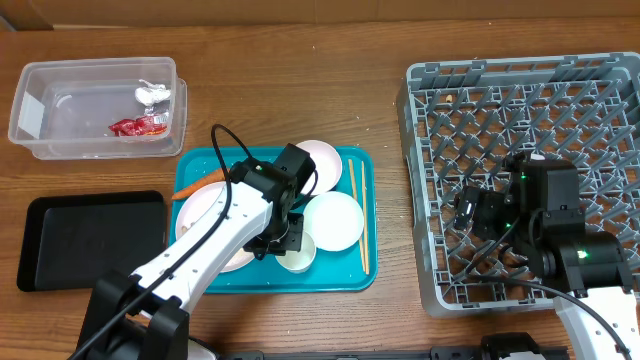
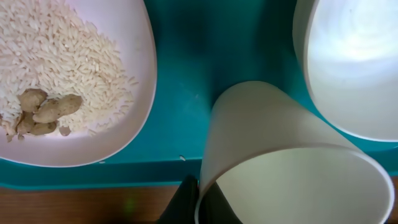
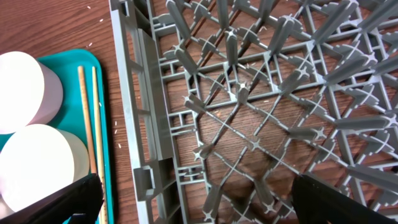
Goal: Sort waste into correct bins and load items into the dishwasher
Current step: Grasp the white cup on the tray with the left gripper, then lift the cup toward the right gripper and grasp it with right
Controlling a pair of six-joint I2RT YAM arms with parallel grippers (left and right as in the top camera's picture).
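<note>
A robot lab bench staged as a kitchen: dish rack beneath the right gripper, teal tray beneath the left gripper.

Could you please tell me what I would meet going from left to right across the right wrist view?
two white bowls → chopsticks → grey dish rack

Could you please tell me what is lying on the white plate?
On the plate lie white rice and a few brown food scraps. In the overhead view the left arm crosses the plate and covers part of it, so anything there is hidden.
</note>
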